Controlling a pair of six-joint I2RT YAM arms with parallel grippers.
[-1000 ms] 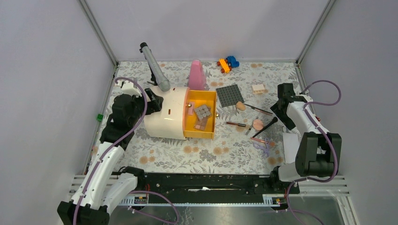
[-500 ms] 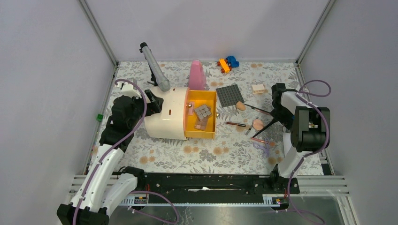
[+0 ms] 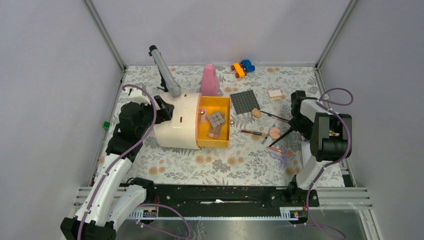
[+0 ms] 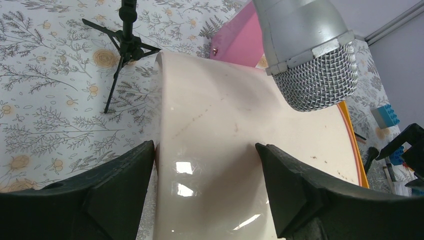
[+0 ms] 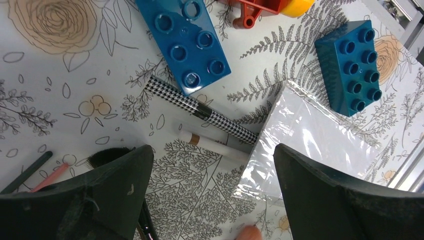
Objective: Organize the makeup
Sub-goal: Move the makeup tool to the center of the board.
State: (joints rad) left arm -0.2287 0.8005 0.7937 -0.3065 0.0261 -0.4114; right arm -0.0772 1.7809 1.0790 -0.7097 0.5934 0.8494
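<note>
The makeup lies right of the cream organiser box (image 3: 175,125): a peach egg sponge (image 3: 256,113), a round puff (image 3: 274,132) and thin brushes (image 3: 252,132). The box's orange drawer (image 3: 223,142) stands pulled out with small compacts inside. My left gripper (image 3: 166,107) (image 4: 205,147) is open and straddles the box's far edge, one finger against the side wall and the other over the top. Low over the cloth, my right gripper (image 3: 299,120) (image 5: 212,150) is open and empty. A black brush head (image 5: 107,156) lies by its left finger, and a slim white pencil (image 5: 215,145) just ahead.
A microphone (image 3: 165,72) on a tripod leans over the box. A tall pink bottle (image 3: 209,80), a dark studded plate (image 3: 244,102) and toy bricks (image 3: 242,67) stand behind. Blue bricks (image 5: 182,42), a houndstooth stick (image 5: 200,107) and a clear plastic packet (image 5: 310,130) lie ahead of the right gripper.
The right arm has folded in, and its wrist has come down toward the brushes. The left arm and the box have stayed still.
</note>
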